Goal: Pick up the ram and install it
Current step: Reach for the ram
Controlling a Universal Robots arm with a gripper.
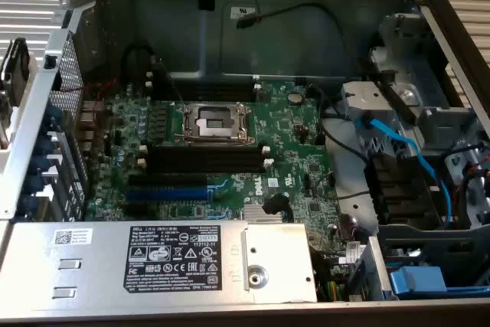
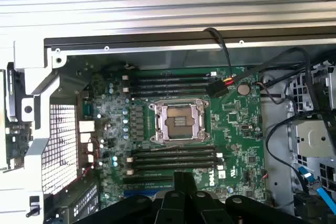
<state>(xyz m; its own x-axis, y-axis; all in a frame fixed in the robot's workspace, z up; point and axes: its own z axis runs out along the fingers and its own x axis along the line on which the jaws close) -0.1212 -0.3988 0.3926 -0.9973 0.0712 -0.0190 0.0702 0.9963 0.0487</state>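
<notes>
1. The tool (image 2: 185, 178) is being held pressed together, high over the open computer case (image 1: 46, 120). Nothing can be made out between its tips.
2. Where the memory stick is lying cannot be told, and it cannot be told whether something so thin is being pinched.
3. The green circuit board (image 1: 295, 151) is being viewed from above. Long black slots (image 1: 203, 160) with white end clips are lying just near of the processor socket (image 1: 214, 122), and more are lying just far of it. A blue slot (image 1: 168, 189) is lying nearer again.
4. Judged from this, the work is being taken at an early, hovering stage. It is best done with the stick kept level and parallel to a black slot. Its notch is being matched to the slot's key and the white clips are being left open. Pressure is being applied straight down and evenly at both ends.
5. A loose black cable (image 2: 223, 56) is hanging by the far slots. It is being judged a snag risk and is best kept clear of the tool's path.
6. "DELL" is being read at the head of the black label (image 1: 172, 254) on the grey power supply box (image 1: 92, 266), among safety marks too fine to read. The same name is being read in white on the circuit board. A small white sticker (image 1: 73, 237) to the exterior view's left is carrying a square code.
</notes>
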